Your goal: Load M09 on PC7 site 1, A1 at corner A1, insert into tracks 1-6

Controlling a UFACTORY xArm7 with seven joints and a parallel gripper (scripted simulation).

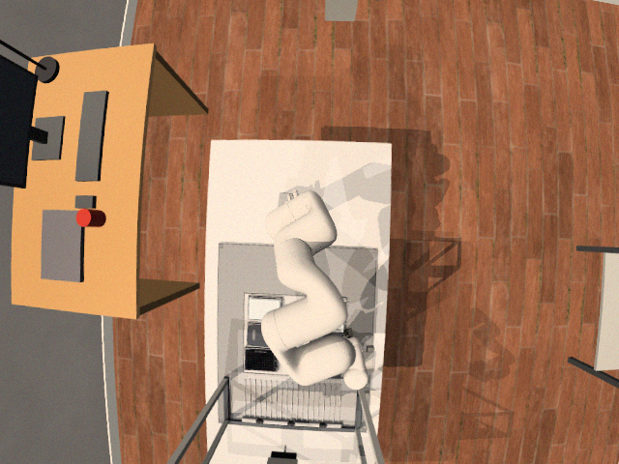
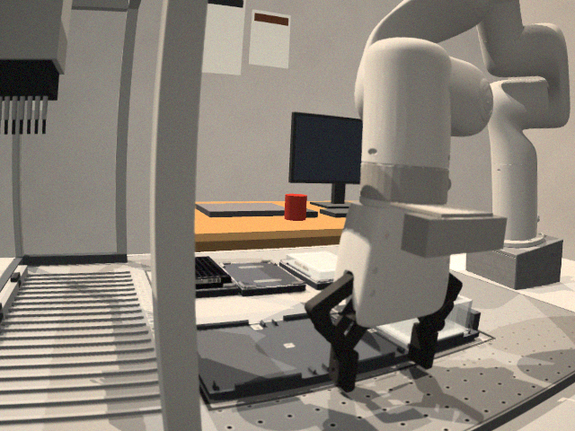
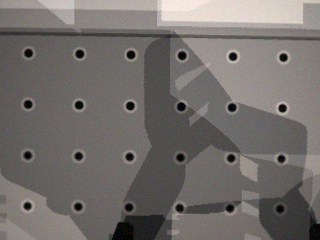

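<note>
The carrier PC7 (image 2: 278, 352) lies on the table's perforated apron (image 2: 464, 390), in front of the rails (image 2: 69, 315). A pale block (image 2: 418, 327), judged to be M09, is seen on the site at its near-arm end. The pincer (image 2: 383, 359) is fully open and holds nothing, low at the carrier's edge. The carrier should be squared to tracks 1-6, then pushed steadily until the lamp lights.
</note>
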